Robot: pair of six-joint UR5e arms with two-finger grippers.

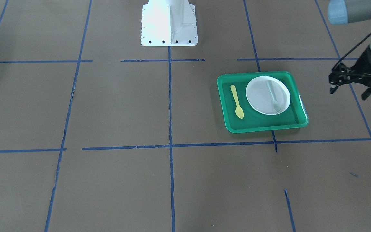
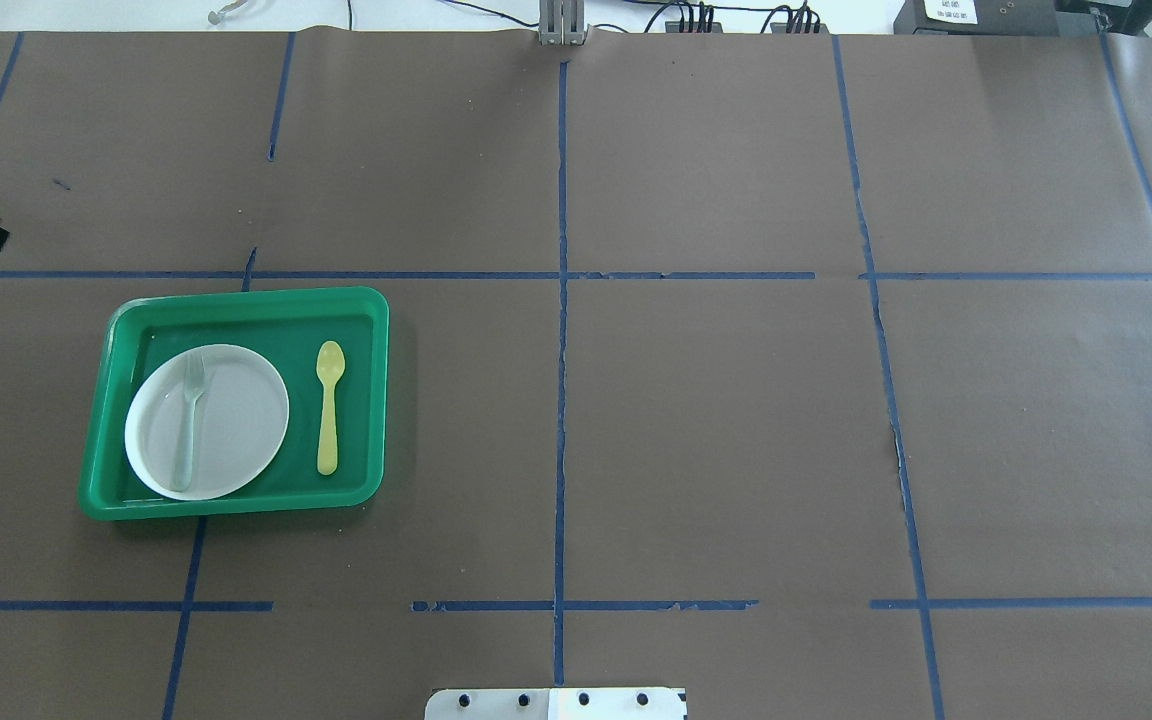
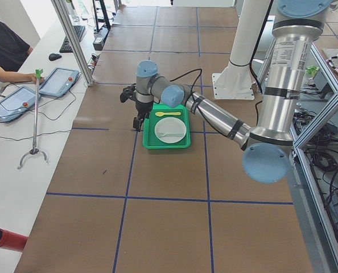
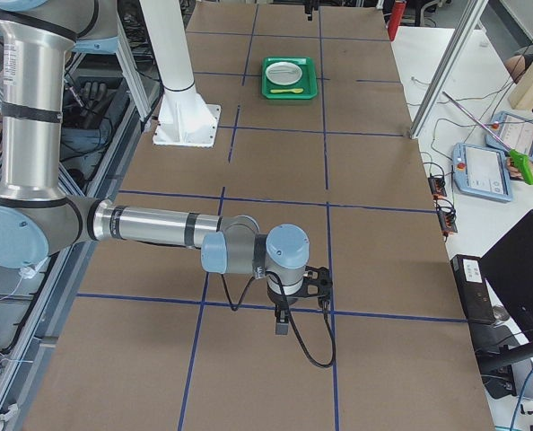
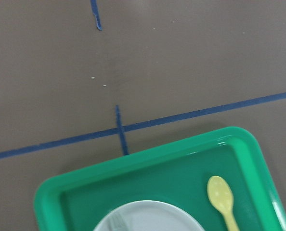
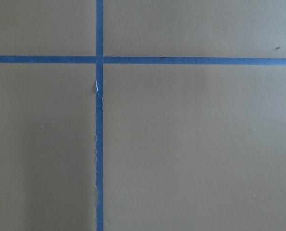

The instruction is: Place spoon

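Your spoon (image 1: 237,101) lies in the tray (image 1: 262,128) beside the plate (image 1: 258,96), looks placed; left gripper (image 1: 349,92) jaws spread, empty, so just park it; right gripper (image 4: 283,325) jaws can't tell.

green tray (image 2: 236,505) on brown table (image 2: 736,400) | white plate (image 2: 236,420) inside tray | grey-green fork (image 2: 186,430) lying on plate

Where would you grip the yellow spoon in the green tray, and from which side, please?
Probably mid-handle on the spoon, from straight above, closing across its width: it lies flat, thin and straight, apart from the plate and the tray wall.
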